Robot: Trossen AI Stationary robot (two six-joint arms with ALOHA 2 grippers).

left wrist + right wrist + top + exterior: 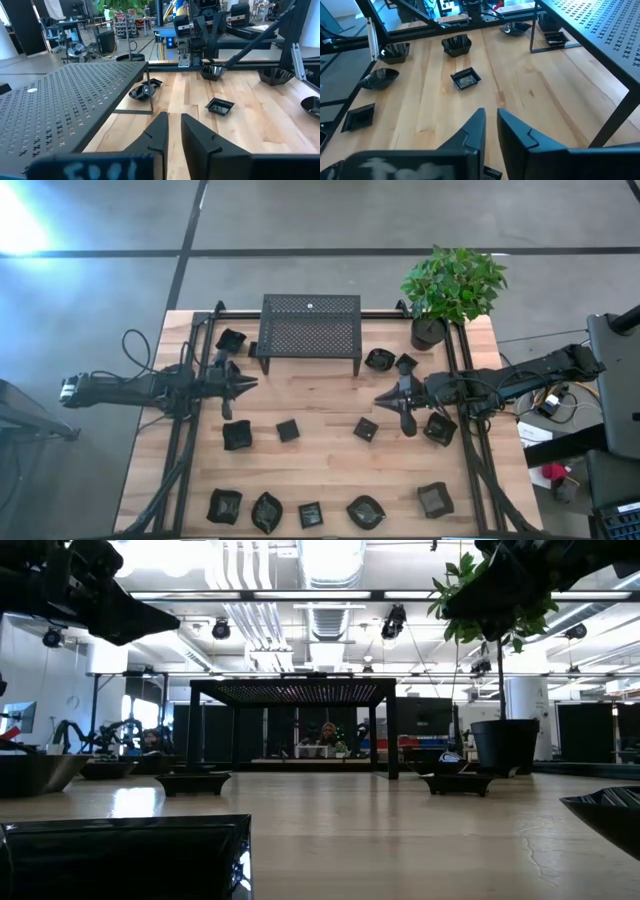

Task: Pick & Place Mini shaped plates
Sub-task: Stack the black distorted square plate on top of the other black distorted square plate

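Several tiny glossy black mini plates lie scattered flat on the wooden table point(325, 405): two near its middle point(288, 430) point(366, 429), a row along the near edge point(310, 515), others beside the mesh stand point(379, 359) point(230, 340). My left gripper point(254, 383) point(172, 120) hovers above the table's left half, pointing right, fingers close together, empty. My right gripper point(378, 399) point(491, 114) hovers over the right half, pointing left, also shut and empty. A square plate point(465, 79) lies ahead of it; another point(219, 106) lies ahead of the left gripper.
A black perforated metal stand point(310, 330) stands on legs at the far middle of the table, with plates beside its feet point(145, 90). A potted green plant point(450, 285) occupies the far right corner. Black frame rails point(185, 430) point(465, 440) run along both sides.
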